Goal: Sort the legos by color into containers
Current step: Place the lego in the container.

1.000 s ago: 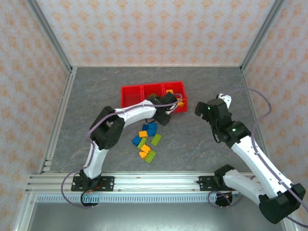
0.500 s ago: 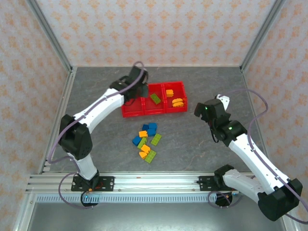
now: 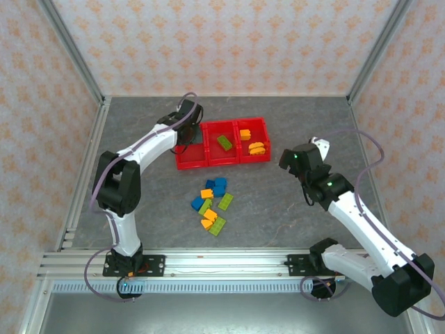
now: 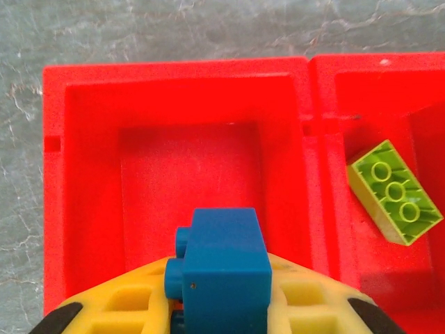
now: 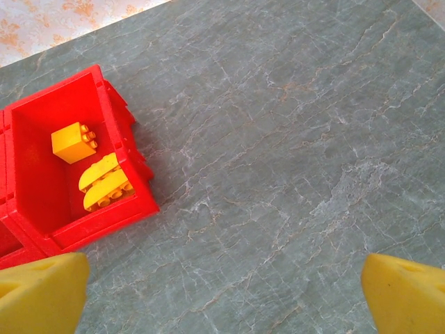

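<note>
L pincer (image 4: 219, 309) shifted over left bin (image 4: 188, 167); lego (image 4: 222, 264) studs leftward.

Left end effector (image 4: 217, 306) clamped; right end effector (image 5: 222, 292) spread wide

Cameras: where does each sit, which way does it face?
Top external: high behind the robot, looking down on left arm, right arm, containers.
Left wrist: on left arm, looking down into the left bin; left pincer grips a blue brick.
Right wrist: looking down at the right bin; right pincer open.
Shared: green brick, top and left wrist.
</note>
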### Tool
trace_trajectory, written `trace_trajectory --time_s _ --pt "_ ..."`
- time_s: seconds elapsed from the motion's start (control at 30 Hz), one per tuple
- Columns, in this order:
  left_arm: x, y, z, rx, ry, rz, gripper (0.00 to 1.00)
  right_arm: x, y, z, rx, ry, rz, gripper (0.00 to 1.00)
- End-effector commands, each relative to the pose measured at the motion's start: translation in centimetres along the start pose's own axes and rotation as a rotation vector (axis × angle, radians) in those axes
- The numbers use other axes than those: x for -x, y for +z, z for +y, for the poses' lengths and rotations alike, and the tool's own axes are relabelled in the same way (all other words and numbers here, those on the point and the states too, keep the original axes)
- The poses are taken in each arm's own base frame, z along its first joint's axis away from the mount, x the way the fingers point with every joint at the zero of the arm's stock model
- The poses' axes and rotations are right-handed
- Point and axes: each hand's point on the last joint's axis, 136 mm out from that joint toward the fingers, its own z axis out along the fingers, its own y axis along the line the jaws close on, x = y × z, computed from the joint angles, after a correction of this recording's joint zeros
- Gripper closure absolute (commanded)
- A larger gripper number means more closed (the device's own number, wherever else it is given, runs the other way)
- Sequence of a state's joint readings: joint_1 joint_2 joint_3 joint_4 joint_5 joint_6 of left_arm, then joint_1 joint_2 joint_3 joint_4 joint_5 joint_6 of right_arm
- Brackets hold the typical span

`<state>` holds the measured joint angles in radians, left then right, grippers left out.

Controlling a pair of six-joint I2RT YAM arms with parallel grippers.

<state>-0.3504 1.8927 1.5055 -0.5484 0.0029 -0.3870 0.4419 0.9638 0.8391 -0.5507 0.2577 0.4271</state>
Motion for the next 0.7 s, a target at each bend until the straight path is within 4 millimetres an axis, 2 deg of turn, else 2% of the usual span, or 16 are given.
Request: trace_trajectory --time_s 0.0,0.13,0.27,0.37,0.47,0.67 --pt "0.0 0.9 0.8 0.012 -0.033 -0.006 0.81 -0.6 -0.6 -1.2 -0.027 0.017 0.009 0.00" --pt "-0.2 1.3 1.5 0.019 -0.046 -0.003 0.74 -1.0 -0.9 -1.6 -0.019 0.038 0.007 0.00" --pt "0.0 1.0 1.5 0.004 -0.061 -0.028 0.57 -0.9 -1.0 -1.4 -0.008 0.054 0.009 0.00" --pt "0.5 -0.1 1.4 -0.016 -0.063 -0.063 0.48 -0.8 -1.0 -0.9 0.011 0.062 0.016 0.00" --pt "0.8 -1.2 1.4 -0.028 -0.045 -0.079 0.34 -0.7 -1.1 0.1 0.061 0.068 0.022 0.00" --pt "0.1 -4.0 1.3 -0.081 0.005 -0.101 0.25 -0.4 -0.7 1.7 0.126 0.076 0.027 0.00"
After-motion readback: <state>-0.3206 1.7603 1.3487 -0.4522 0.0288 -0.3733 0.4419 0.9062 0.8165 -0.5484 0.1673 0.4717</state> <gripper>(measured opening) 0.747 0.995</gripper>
